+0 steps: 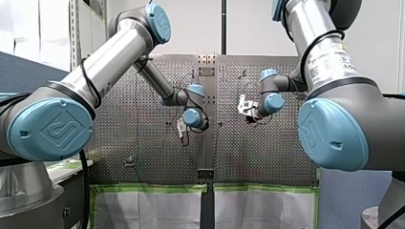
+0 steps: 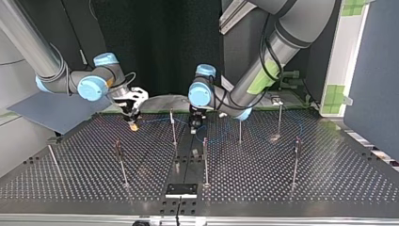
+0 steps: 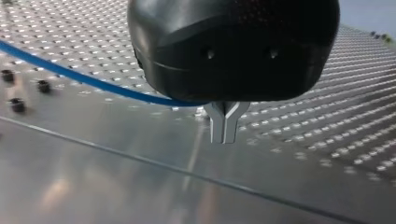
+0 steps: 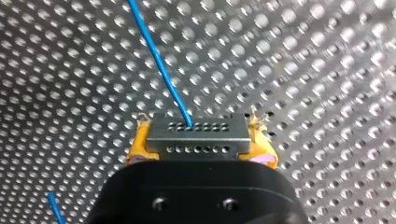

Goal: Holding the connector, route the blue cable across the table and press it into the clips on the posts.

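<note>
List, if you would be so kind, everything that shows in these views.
blue cable: one, blue, running from the connector over the table
connector: one, grey metal, between my right gripper's yellow pads
posts: about seven, thin metal, standing across the table
black plate: one, black, at the table's near edge in the top view
green tape: strips, green, along the table's edge in the front view
table: one, grey, perforated
left gripper: one, black with metal fingers, shut around the cable
right gripper: one, black, shut on the connector
</note>
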You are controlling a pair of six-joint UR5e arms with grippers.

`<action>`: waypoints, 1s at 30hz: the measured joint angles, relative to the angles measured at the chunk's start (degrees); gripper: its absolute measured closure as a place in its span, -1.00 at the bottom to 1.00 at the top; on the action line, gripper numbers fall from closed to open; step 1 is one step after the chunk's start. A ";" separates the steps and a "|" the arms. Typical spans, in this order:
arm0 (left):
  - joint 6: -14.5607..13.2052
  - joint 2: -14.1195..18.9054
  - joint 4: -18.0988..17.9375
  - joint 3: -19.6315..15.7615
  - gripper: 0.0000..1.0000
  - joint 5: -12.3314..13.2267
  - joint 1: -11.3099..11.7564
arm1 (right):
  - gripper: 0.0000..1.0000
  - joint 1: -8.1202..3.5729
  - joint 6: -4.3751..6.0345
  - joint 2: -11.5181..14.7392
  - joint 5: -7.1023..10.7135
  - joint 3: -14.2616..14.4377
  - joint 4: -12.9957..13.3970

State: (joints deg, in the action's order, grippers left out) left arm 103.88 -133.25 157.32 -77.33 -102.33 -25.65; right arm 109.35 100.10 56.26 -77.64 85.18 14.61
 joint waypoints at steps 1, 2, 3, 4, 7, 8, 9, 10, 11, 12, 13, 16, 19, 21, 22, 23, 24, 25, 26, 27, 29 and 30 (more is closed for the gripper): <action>0.00 0.01 0.14 0.25 1.00 -0.15 -0.04 | 1.00 -0.32 0.01 -0.12 0.11 -0.27 0.01; 0.00 0.01 0.31 0.43 1.00 -0.27 -0.10 | 1.00 -0.54 0.02 -0.21 0.20 -0.42 0.02; -0.02 0.00 0.56 0.58 1.00 -0.38 -0.20 | 1.00 -0.73 0.02 -0.32 0.30 -0.52 0.02; -0.04 0.01 0.77 0.65 1.00 -0.45 -0.31 | 1.00 -0.94 0.02 -0.44 0.44 -0.60 0.02; -0.15 0.00 1.65 0.75 0.69 -0.81 -0.70 | 1.00 -1.25 0.03 -0.59 0.69 -0.64 0.00; -0.21 0.02 2.01 0.76 0.50 -0.97 -0.83 | 1.00 -1.29 0.03 -0.62 0.74 -0.65 0.00; -0.29 0.04 2.53 0.77 0.50 -1.16 -1.00 | 1.00 -1.32 0.03 -0.63 0.76 -0.64 0.00; -0.35 0.04 2.93 0.78 0.07 -1.26 -1.15 | 1.00 -1.36 0.01 -0.64 0.79 -0.67 -0.03; -0.40 0.04 3.35 0.78 -0.22 -1.35 -1.31 | 1.00 -1.39 -0.02 -0.66 0.83 -0.67 -0.08; -0.47 0.05 3.94 0.77 -0.22 -1.44 -1.54 | 1.00 -1.41 -0.07 -0.69 0.87 -0.67 -0.13; -0.52 0.05 4.41 0.77 -0.56 -1.49 -1.69 | 1.00 -1.43 -0.13 -0.70 0.93 -0.67 -0.17; -0.65 0.05 6.02 0.78 -1.00 -1.56 -2.17 | 1.00 -1.44 -0.16 -0.75 1.20 -0.67 -0.25; -0.79 0.14 7.54 0.79 -1.00 -1.92 -2.52 | 1.00 -1.45 -0.19 -0.78 1.43 -0.67 -0.32; -0.96 0.34 8.35 0.78 -1.00 -2.57 -2.78 | 1.00 -1.47 -0.24 -0.82 1.52 -0.64 -0.34; -1.02 0.48 8.63 0.77 -1.00 -2.92 -2.91 | 1.00 -1.49 -0.27 -0.85 1.56 -0.60 -0.35; -1.08 0.65 8.89 0.75 -1.00 -3.29 -3.04 | 1.00 -1.51 -0.28 -0.88 1.57 -0.57 -0.35; -1.17 0.89 9.21 0.74 -1.00 -3.74 -3.23 | 1.00 -1.52 -0.29 -0.92 1.59 -0.54 -0.35; -1.24 1.07 9.42 0.74 -1.00 -4.01 -3.36 | 1.00 -1.52 -0.30 -0.96 1.60 -0.50 -0.35; -1.29 1.21 9.58 0.74 -1.00 -4.21 -3.47 | 1.00 -1.52 -0.28 -1.00 1.60 -0.46 -0.35; -1.33 1.34 9.73 0.73 -1.00 -4.40 -3.57 | 1.00 -1.52 -0.26 -1.03 1.61 -0.42 -0.33; -1.37 1.47 9.86 0.72 -1.00 -4.55 -3.67 | 1.00 -1.53 -0.17 -1.06 1.62 -0.35 -0.30; -1.40 1.57 9.96 0.66 -1.00 -4.67 -3.76 | 1.00 -1.53 -0.12 -1.09 1.62 -0.34 -0.29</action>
State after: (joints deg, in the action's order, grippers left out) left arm 102.48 -131.68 167.28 -76.67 -107.00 -29.41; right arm 107.82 99.98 55.17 -76.02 84.83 14.32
